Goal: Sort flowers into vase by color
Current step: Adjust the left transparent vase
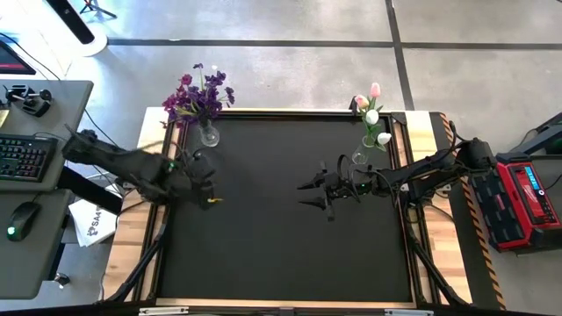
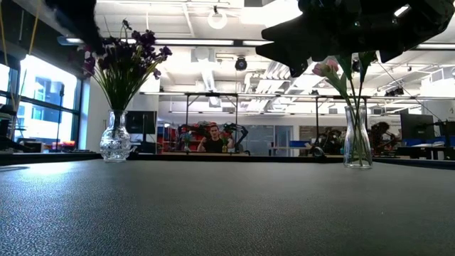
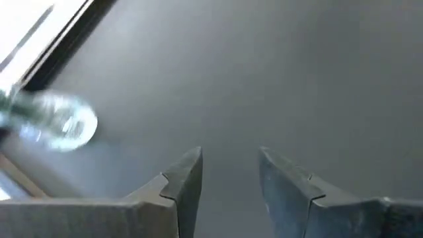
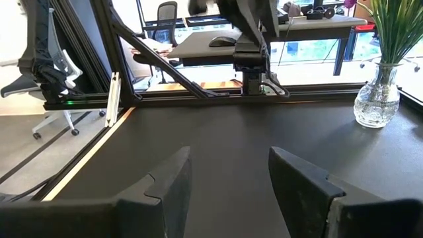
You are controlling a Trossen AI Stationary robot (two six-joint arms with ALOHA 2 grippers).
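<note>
Purple flowers stand by their stems in a clear glass vase at the table's far left; the low view shows the same vase. Pink and white tulips stand in a second glass vase at the far right, also in the low view. My left gripper hangs open over the black mat just near of the purple vase, with nothing between its fingers. My right gripper hovers open left of the tulip vase, empty.
The black mat is framed by wooden borders. A desk with a keyboard and a mouse stands left of the table. A red device sits at the right. A person sits far behind the table.
</note>
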